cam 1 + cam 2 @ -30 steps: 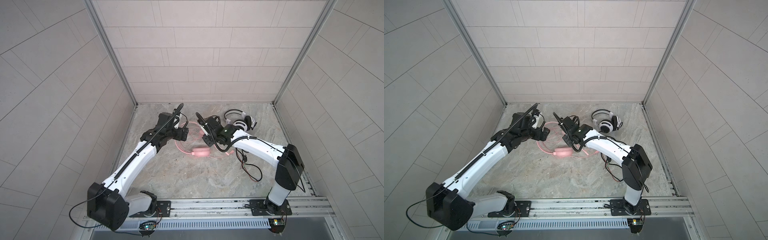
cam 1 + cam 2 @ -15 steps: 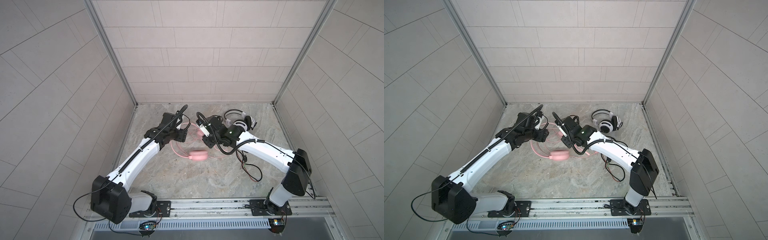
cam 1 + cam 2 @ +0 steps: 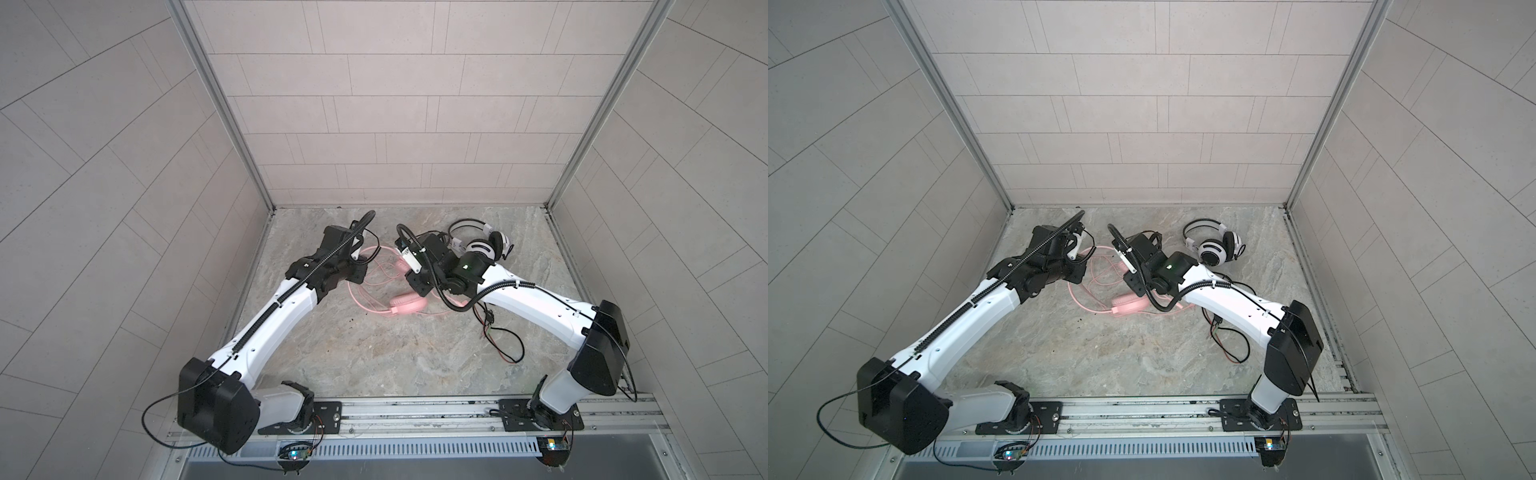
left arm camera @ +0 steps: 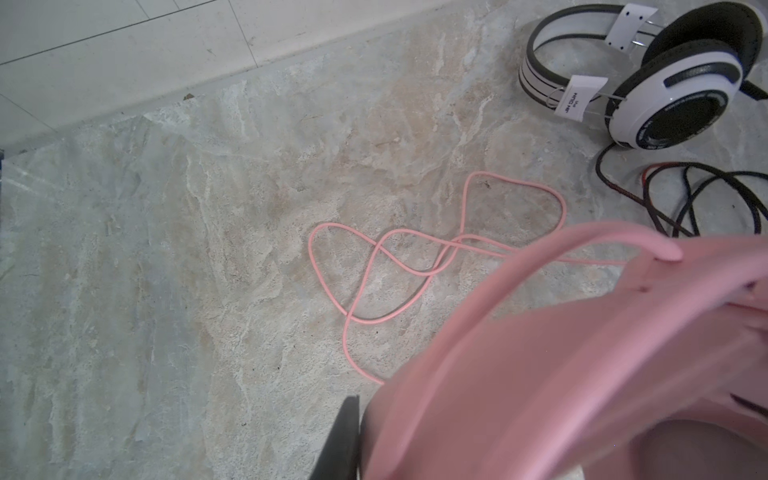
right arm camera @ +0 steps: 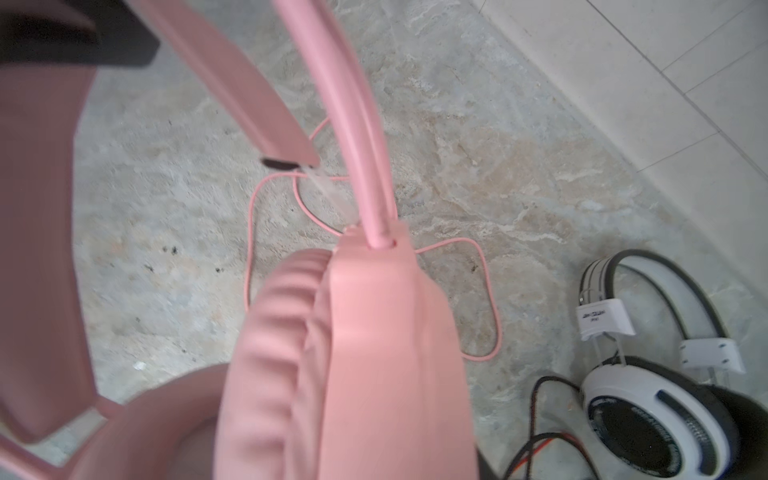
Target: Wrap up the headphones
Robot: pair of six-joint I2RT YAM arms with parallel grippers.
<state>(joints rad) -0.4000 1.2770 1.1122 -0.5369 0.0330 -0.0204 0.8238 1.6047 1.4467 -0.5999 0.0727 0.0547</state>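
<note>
Fingers (image 4: pixel 343 436) of the left gripper (image 3: pixel 360 261) pinched together beside the pink headset (image 3: pixel 409 306), right gripper (image 3: pixel 406 266) right over it, spread unclear, cable (image 4: pixel 374 257) looped mid-table (image 3: pixel 374 357), white headset (image 3: pixel 484 248) behind.

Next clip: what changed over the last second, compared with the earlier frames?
The left gripper went from wide open to shut, apparently taking hold of the pink headphones. The right gripper stayed at the same headset; whether it is gripping now cannot be told. The pink headphones barely shifted on the table. The white-and-black headphones stayed where they were.
</note>
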